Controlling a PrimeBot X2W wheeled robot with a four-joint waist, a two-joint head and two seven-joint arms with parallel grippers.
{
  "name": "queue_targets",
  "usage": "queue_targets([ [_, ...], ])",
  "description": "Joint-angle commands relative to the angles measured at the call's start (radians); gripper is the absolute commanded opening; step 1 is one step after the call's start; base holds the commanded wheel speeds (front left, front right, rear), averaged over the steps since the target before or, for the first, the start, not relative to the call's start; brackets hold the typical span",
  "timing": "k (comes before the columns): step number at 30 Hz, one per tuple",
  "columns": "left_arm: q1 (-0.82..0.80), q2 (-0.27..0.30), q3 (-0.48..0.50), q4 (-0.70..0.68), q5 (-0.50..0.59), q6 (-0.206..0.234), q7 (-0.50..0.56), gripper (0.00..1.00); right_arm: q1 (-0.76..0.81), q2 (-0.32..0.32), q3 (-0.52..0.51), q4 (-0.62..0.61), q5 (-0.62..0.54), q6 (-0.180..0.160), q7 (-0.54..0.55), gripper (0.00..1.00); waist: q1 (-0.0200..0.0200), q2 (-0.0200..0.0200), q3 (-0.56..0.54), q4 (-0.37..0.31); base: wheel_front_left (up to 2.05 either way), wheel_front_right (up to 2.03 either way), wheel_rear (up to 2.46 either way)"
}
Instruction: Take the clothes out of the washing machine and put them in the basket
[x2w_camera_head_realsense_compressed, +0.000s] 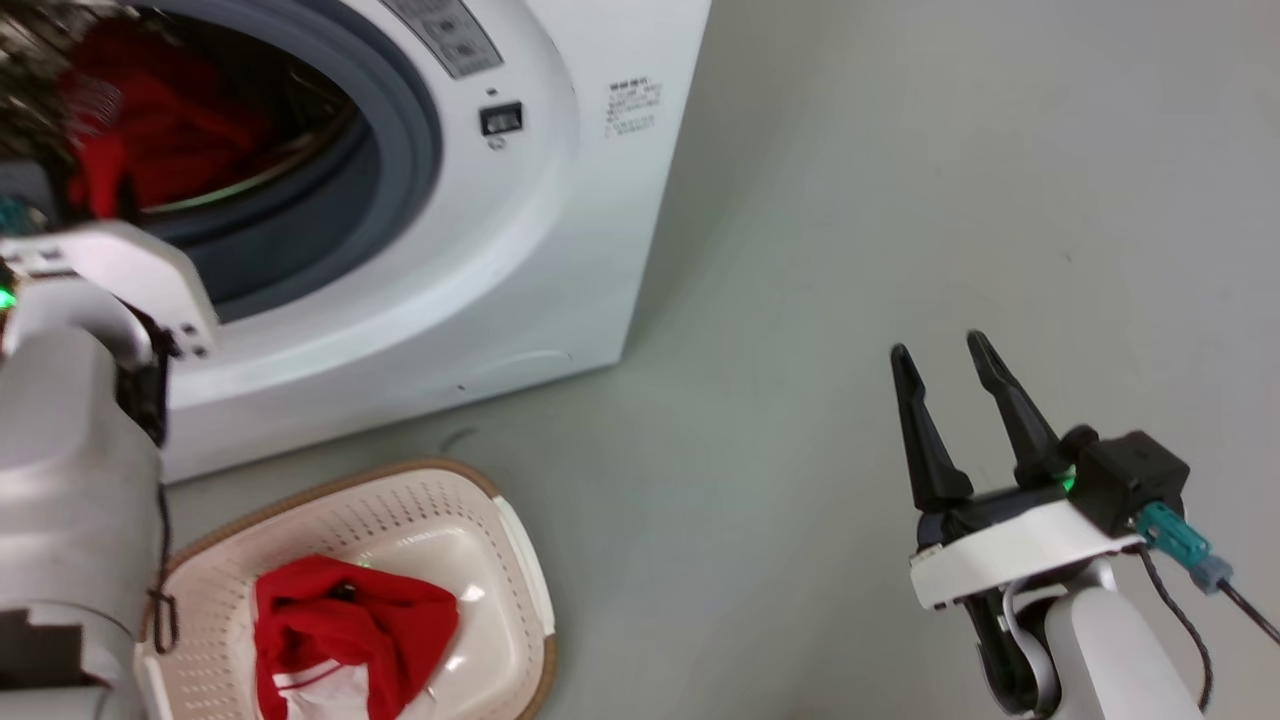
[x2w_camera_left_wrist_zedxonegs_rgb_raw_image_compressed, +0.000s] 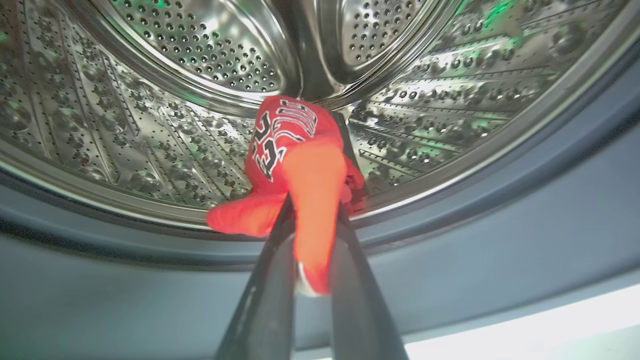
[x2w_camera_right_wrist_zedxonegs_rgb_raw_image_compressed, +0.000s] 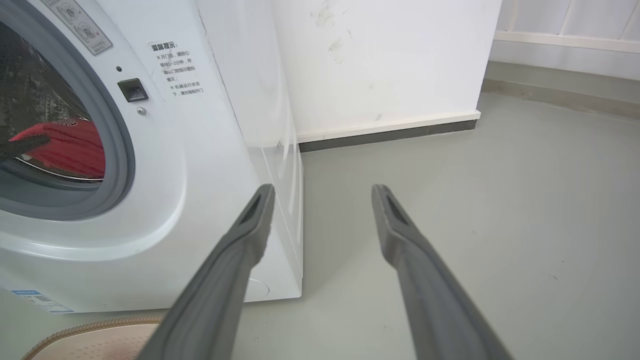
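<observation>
The white washing machine (x2w_camera_head_realsense_compressed: 480, 270) stands open at the upper left, and red clothes (x2w_camera_head_realsense_compressed: 150, 130) lie in its steel drum (x2w_camera_left_wrist_zedxonegs_rgb_raw_image_compressed: 200, 60). Inside the drum, my left gripper (x2w_camera_left_wrist_zedxonegs_rgb_raw_image_compressed: 315, 190) is shut on a red garment (x2w_camera_left_wrist_zedxonegs_rgb_raw_image_compressed: 295, 145) with white lettering, and the fabric drapes over the fingers. My left arm (x2w_camera_head_realsense_compressed: 70, 400) reaches into the porthole. The cream basket (x2w_camera_head_realsense_compressed: 520, 570) sits on the floor in front of the machine and holds one red garment (x2w_camera_head_realsense_compressed: 350, 630) with white trim. My right gripper (x2w_camera_head_realsense_compressed: 940, 355) hovers open over bare floor to the right, with nothing between its fingers (x2w_camera_right_wrist_zedxonegs_rgb_raw_image_compressed: 250, 225).
The grey rubber door seal (x2w_camera_left_wrist_zedxonegs_rgb_raw_image_compressed: 450, 240) rings the drum opening. A white wall with a dark baseboard (x2w_camera_right_wrist_zedxonegs_rgb_raw_image_compressed: 390, 132) stands behind the machine. Grey floor (x2w_camera_head_realsense_compressed: 850, 200) stretches to the right of the machine and the basket. The basket's brown rim (x2w_camera_right_wrist_zedxonegs_rgb_raw_image_compressed: 90, 330) shows to the left of my right gripper.
</observation>
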Motion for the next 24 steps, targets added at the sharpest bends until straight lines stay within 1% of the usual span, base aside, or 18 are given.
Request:
queue_targets([
  [1,0.034,-0.015,0.004,-0.003,-0.009,-0.01,-0.015,0.0,0.021,0.0,-0.011,0.007,-0.014,-0.001,-0.002,1.0,0.0,0.0,-0.059,0.037,0.0,0.0,0.0],
  [2,0.049,-0.024,0.012,-0.009,-0.019,-0.014,-0.023,0.0,0.029,0.0,-0.017,0.01,-0.019,-0.001,-0.002,1.0,0.0,0.0,-0.076,0.044,0.0,0.0,0.0],
  [3,0.103,-0.049,0.037,-0.042,-0.047,-0.024,-0.033,0.0,0.052,0.0,-0.033,0.014,-0.036,-0.001,0.0,1.0,0.0,0.0,-0.12,0.067,0.0,0.0,0.0],
  [6,0.17,-0.078,0.054,-0.143,-0.056,-0.027,-0.034,0.0,0.075,0.0,-0.048,0.004,-0.052,-0.001,0.012,1.0,0.0,0.0,-0.161,0.092,0.0,0.0,0.0],
  [13,0.334,-0.133,0.107,-0.408,-0.052,-0.031,-0.034,0.0,0.113,0.0,-0.085,-0.034,-0.062,-0.001,0.044,1.0,0.0,0.0,-0.222,0.131,0.0,0.0,0.0],
  [17,0.431,-0.166,0.121,-0.582,-0.037,-0.039,-0.033,0.0,0.134,0.0,-0.107,-0.058,-0.067,-0.001,0.06,1.0,0.0,0.0,-0.243,0.153,0.0,0.0,0.0],
  [21,0.547,-0.213,0.126,-0.791,-0.021,-0.017,-0.033,0.0,0.161,0.0,-0.117,-0.077,-0.071,-0.001,0.074,1.0,0.0,0.0,-0.26,0.173,0.0,0.0,0.0],
  [24,0.629,-0.24,0.106,-0.946,-0.007,-0.007,-0.033,0.0,0.172,0.0,-0.125,-0.093,-0.074,-0.001,0.085,1.0,0.0,0.0,-0.259,0.188,0.0,0.0,0.0],
])
